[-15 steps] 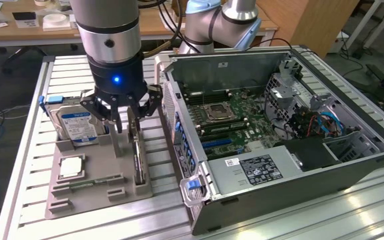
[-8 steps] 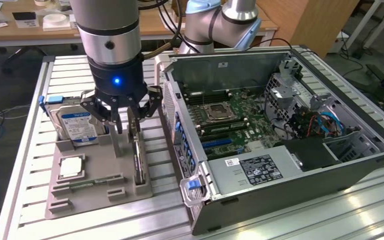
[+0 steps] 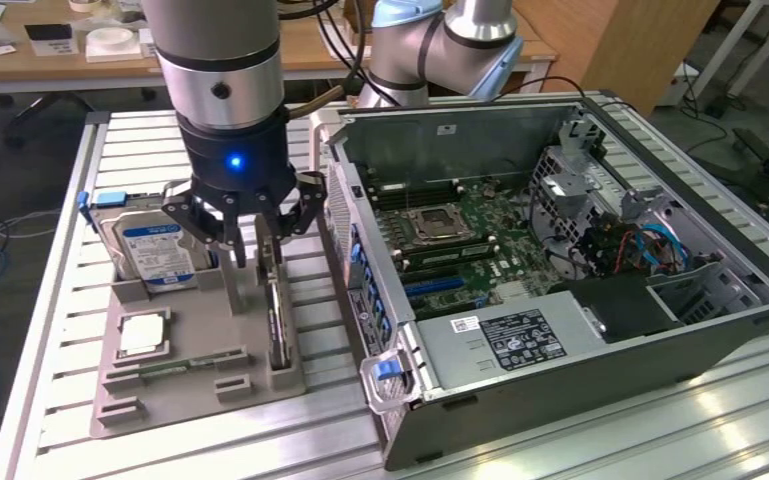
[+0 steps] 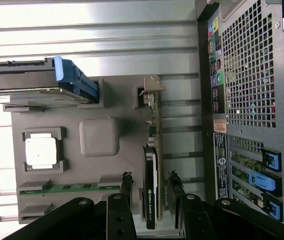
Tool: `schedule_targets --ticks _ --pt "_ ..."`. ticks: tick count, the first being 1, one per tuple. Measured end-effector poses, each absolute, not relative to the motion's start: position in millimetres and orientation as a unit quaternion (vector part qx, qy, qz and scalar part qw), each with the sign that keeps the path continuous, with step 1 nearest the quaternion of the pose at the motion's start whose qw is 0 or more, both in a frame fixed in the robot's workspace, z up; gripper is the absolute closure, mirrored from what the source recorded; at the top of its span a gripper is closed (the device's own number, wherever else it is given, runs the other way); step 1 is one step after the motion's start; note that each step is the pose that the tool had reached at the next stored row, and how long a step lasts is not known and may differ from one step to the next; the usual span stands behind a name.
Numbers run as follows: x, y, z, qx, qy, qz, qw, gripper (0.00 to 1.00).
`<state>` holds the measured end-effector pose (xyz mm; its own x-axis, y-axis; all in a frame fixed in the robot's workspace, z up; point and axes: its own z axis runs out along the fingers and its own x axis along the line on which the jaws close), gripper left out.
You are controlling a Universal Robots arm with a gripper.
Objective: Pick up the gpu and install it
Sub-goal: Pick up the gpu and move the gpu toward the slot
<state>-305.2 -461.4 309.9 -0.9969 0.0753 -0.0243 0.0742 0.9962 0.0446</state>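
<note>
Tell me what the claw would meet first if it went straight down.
Probably the thin dark green card with black cooler, standing on edge in the grey holder; the open claw straddles it.

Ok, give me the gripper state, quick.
Gripper: open, one finger on each side of the upright gpu, not clamped on it.

Tally, gray tray (image 3: 204, 318): one gpu (image 3: 276, 310), one hard drive (image 3: 155, 245), one processor chip (image 3: 141, 335), one memory stick (image 3: 177, 366). That makes four parts, one of each kind. The table (image 3: 51, 350) carries one tray and one open computer case (image 3: 598, 372). The case's back panel has several blue clips (image 4: 262, 180). One gripper (image 3: 261, 245), two fingers.
</note>
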Motion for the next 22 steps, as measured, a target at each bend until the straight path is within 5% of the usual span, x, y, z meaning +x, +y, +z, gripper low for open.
schedule_targets --ticks 22 --pt "-305.0 -461.5 300.7 0.037 0.999 0.022 0.013 0.58"
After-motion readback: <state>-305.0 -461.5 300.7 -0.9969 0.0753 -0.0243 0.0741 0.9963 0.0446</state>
